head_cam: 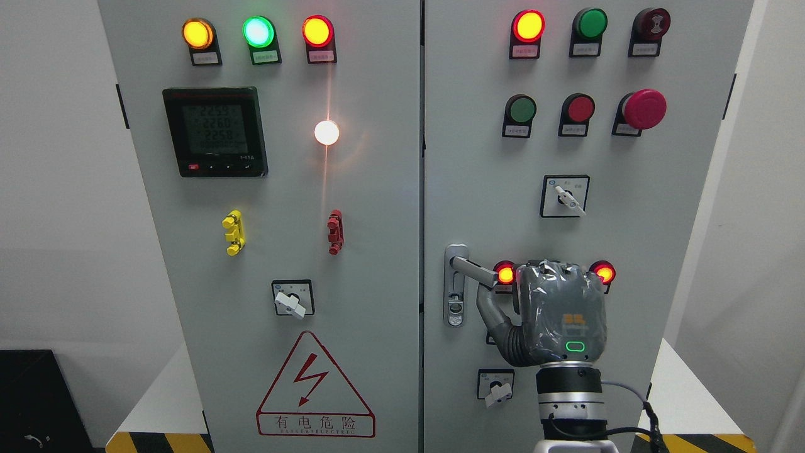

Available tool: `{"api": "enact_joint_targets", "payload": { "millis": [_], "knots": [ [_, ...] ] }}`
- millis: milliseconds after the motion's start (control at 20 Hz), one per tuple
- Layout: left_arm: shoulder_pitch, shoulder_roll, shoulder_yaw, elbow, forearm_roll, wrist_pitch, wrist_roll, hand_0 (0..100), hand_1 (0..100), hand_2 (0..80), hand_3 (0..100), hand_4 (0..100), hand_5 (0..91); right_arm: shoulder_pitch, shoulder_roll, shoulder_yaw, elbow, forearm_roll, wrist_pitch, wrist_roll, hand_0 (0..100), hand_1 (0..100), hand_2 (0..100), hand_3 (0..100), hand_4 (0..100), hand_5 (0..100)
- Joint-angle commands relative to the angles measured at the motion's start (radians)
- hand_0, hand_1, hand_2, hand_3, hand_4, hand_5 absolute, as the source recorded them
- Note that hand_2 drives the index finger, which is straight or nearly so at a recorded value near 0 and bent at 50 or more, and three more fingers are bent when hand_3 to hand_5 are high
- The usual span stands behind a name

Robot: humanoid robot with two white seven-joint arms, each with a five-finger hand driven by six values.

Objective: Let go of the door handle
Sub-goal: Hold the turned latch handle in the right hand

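1. Pale walls flank a grey two-door cabinet [377,264] that fills most of the view, standing on a white base with yellow-and-black hazard stripes [160,441] at the bottom corners.
2. Left door: amber, green and red lamps [258,31] glow in a row along the top, a dark meter [215,132] with a lit display sits below them, and a white lamp [326,132] shines to its right.
3. Lower on that door are a yellow clip [233,232], a red clip [336,232], a rotary switch [292,298] and a red-bordered lightning warning sign [314,390].
4. Right door: a lit red lamp [528,26], coloured buttons, a red mushroom button [644,109] and another selector switch [565,195].
5. Near the right door's inner edge, about mid-height, is the handle [468,267] — its lever sticks out to the right from a vertical plate with a keyhole.
6. Only one arm shows; it comes up from the bottom edge, right of the middle, ending in the right hand [553,314], seen from the back.
7. Its fingers point up against the door, beside the lever's tip, with the thumb [494,314] hanging just under it — whether anything grips the lever cannot be told.
8. Two glowing red lamps [604,272] peek out on either side of the knuckles.
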Motion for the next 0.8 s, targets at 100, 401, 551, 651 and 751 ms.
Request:
{"api": "enact_joint_targets", "payload": {
  "millis": [100,401,551,651,751],
  "knots": [
    [0.000,0.000,0.000,0.001,0.000,-0.001,-0.001,12,56,0.0,0,0,0.0,0.002,-0.002,-0.001,-0.008,0.000,0.001,0.001,52,41,97,100,100,100],
    [0.000,0.000,0.000,0.001,0.000,-0.001,-0.001,12,56,0.0,0,0,0.0,0.001,-0.002,-0.001,-0.011,0.000,-0.001,0.001,52,41,97,100,100,100],
    [0.000,0.000,0.000,0.001,0.000,-0.001,-0.001,12,56,0.0,0,0,0.0,0.001,0.000,-0.001,-0.012,0.000,-0.001,0.001,52,41,97,100,100,100],
    [0.000,0.000,0.000,-0.001,0.000,-0.001,-0.001,12,56,0.0,0,0,0.0,0.001,-0.002,-0.001,-0.012,0.000,-0.001,0.001,52,41,97,100,100,100],
    [0.000,0.000,0.000,-0.001,0.000,-0.001,-0.001,12,56,0.0,0,0,0.0,0.001,-0.002,-0.001,-0.012,-0.002,0.001,0.001,52,40,97,100,100,100]
  ]
}}
